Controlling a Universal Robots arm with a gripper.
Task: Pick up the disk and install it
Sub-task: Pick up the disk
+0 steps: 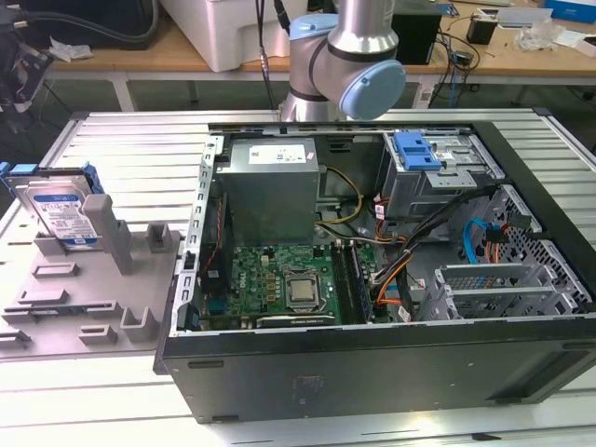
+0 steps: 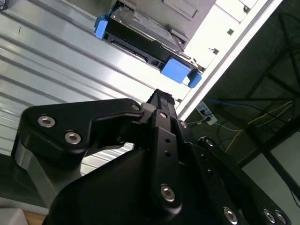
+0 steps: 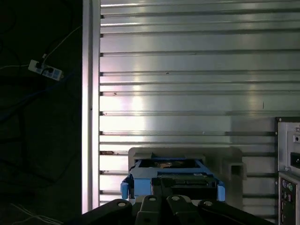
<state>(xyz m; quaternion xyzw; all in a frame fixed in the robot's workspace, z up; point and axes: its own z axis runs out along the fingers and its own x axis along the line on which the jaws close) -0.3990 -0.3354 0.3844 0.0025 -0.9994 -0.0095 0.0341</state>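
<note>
**Fingers** (image 3: 158, 183): set narrow, tips appear to meet, nothing held. The linkage is matte black with bright screw heads. They are apart from the disk (image 3: 174, 174) and face one of its thin edges in the first wrist view.

**Position:** in the exterior view the disk stands on edge, leaning back, in a grey moulded holder (image 1: 112, 270). The holder sits on the ribbed aluminium worktop (image 1: 140, 140) at the exterior view's left, outside the open PC case (image 1: 372, 368).

**Disk, materials:** flat rectangular silver metal body with a white-and-blue label on the broad face. A blue plastic carrier frames the sides, with rounded tabs at the corners.

**Handling (est.):**
- Rigid and dense for its size, so no give under squeeze.
- Metal faces are smooth and prob. slippery; the plastic rails are somewhat flexible.
- Shock-sensitive, so avoid knocks and drops.

**Hold (est.):** take the free upper part clear of the holder, pinching across the two broad faces near mid-width so it hangs balanced. Keep off the connector edge and the corner tabs.

**Case interior:**
- Green motherboard (image 1: 279, 279).
- Grey sheet-metal PSU box (image 1: 270, 182).
- Perforated steel drive cage with a blue latch (image 1: 416, 149).
- Loose orange, black and blue cabling.
</note>
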